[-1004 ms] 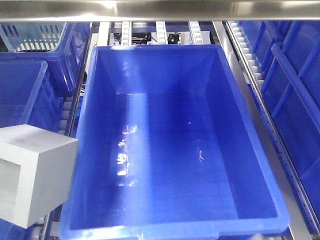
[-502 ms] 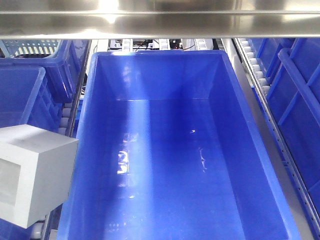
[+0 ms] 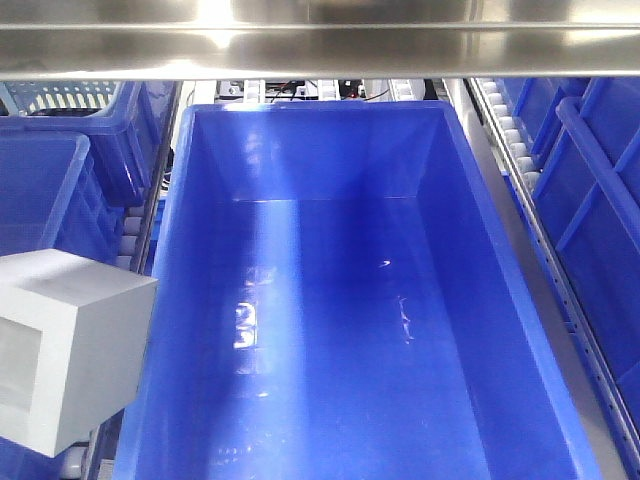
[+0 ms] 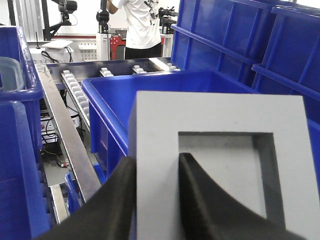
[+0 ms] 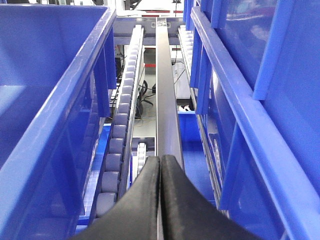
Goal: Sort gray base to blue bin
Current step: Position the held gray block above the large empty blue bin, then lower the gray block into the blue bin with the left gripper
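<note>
There is one gray base [image 3: 70, 350], hanging at the near left just outside the left rim of the single big blue bin [image 3: 495, 260]. The left gripper [image 4: 156, 167] clamps one wall of it, with one finger inside the square recess and one outside. The right gripper [image 5: 160, 167] is clenched on nothing, its two fingers pressed together above the roller track [image 5: 117, 145] right of the bin.
</note>
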Motion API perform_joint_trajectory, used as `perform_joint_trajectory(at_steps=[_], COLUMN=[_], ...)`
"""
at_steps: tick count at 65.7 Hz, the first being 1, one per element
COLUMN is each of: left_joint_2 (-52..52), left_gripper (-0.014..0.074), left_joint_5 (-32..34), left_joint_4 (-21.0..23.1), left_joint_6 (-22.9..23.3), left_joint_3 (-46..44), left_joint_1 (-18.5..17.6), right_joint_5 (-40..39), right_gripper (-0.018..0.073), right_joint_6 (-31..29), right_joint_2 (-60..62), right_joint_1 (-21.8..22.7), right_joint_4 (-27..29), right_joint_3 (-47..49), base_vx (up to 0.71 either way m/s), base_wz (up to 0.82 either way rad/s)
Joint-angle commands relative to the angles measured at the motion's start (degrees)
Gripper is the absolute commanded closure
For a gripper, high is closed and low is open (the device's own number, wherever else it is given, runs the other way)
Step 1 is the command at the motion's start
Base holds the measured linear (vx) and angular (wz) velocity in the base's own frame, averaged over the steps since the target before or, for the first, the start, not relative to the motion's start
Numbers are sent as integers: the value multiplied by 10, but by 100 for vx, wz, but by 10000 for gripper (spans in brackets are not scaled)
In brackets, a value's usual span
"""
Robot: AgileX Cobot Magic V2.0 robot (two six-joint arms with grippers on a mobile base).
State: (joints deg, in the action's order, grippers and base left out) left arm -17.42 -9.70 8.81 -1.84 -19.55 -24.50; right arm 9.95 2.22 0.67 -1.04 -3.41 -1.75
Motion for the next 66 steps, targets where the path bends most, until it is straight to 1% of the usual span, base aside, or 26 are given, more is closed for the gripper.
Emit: perform_joint_trajectory(at_steps=[1,26,42,55,66], left_joint_2=[-5,-5,-5,-9,-58], left_gripper=[602,602,602,598,596], left_joint_5=[61,61,75,79,82], left_joint_4=[5,5,5,39,45], left_joint_6=[4,4,4,10,10], left_joint_3=[-17,-17,-17,-17,-34], left_joint_1=[-3,-3,-3,-3,-3], right_joint_5=[-43,-43,-43,-43,-43], right_gripper=[568,568,568,568,568], right_joint_6=[-3,-3,-3,-3,-3], right_joint_2=[7,7,7,7,7], right_joint_1=[3,3,3,3,3], right_joint_4=[-4,-4,-4,-4,-4], right_joint_3=[-8,-8,-8,-8,-8], base_vx=[0,0,0,0,0], base_wz=[0,0,0,0,0])
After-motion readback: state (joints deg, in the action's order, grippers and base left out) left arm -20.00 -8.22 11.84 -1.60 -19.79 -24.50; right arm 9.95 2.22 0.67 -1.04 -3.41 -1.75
